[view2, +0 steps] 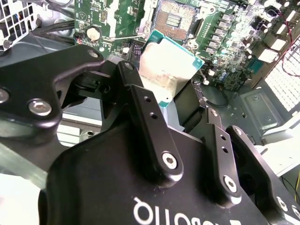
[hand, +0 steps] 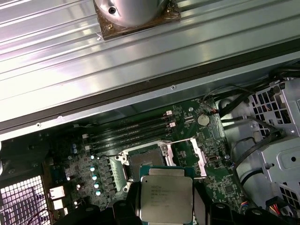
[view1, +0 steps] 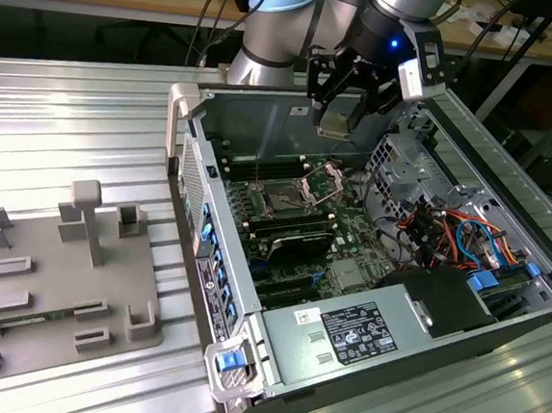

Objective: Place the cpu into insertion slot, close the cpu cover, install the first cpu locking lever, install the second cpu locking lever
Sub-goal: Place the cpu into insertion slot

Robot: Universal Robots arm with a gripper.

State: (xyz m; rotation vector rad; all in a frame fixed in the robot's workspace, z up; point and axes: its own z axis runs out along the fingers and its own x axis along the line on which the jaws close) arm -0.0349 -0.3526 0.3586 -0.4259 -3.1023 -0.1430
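Black pincer [view2: 167, 89] links crowd the second wrist view, fingers clamped on opposite edges of the cpu [view2: 168, 69]. The cpu hangs in the air above the open computer case [view1: 213, 288]. Below the pincer sits the insertion slot [hand: 140, 164], dark and bare, with the cpu cover [view1: 323, 181] swung up beside it.

My worry is that the grip is only on thin edges, so the plate could slip or tip. Set down skewed or rotated, it could damage the socket's contacts or catch the raised cover.

Inside the case are the green board [hand: 218, 140], memory slots [hand: 131, 129], cables [view1: 448, 231] and a power supply [view1: 357, 334]. Well apart from the pincer, outside the case, a grey holder tray [view1: 47, 283] rests on the counter [view1: 71, 121].
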